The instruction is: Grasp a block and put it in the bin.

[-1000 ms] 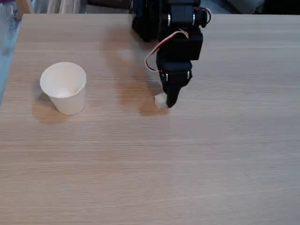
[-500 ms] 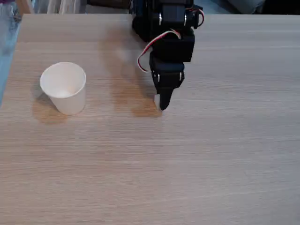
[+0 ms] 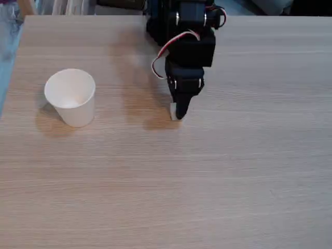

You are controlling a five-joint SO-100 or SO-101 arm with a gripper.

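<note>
One block; one bin

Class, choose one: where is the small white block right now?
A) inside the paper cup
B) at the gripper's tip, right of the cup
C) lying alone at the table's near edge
B: the block shows as a white sliver at the gripper tip, well right of the paper cup.

Your pincer has swung a little leftward in the fixed view over the last second and closed in on the block. The cube, plainly exposed at the tip a second ago, now shows as a thin white sliver beside the black fingers.
</note>
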